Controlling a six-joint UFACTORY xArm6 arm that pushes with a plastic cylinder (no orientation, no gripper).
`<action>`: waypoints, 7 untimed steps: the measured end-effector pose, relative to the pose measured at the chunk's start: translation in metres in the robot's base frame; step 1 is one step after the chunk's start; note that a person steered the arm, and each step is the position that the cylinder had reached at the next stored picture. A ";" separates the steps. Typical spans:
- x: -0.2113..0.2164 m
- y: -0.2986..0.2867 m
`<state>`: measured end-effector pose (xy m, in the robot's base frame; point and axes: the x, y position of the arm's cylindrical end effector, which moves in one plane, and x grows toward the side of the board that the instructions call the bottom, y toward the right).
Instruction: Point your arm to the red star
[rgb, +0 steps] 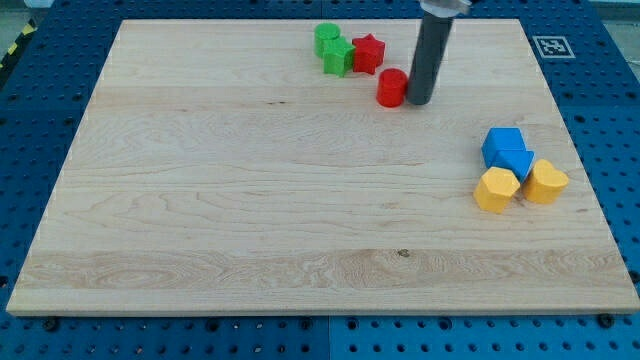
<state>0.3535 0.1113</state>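
Observation:
The red star (368, 53) lies near the view's top, right of centre, touching a green block (337, 57) on its left. A second green block (326, 38) sits just above-left of that one. A red cylinder (392, 88) lies below-right of the star. My tip (419, 102) rests on the board just right of the red cylinder, touching or nearly touching it, and sits below-right of the red star, about a block's width from it.
At the view's right, two blue blocks (503, 146) (517, 163) sit together, with a yellow hexagonal block (496, 189) below-left and a yellow heart-like block (546, 182) below-right. The wooden board (250, 200) lies on a blue pegboard table.

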 end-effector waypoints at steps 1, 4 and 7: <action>-0.009 -0.031; -0.049 -0.017; -0.126 0.018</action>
<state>0.2278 0.1296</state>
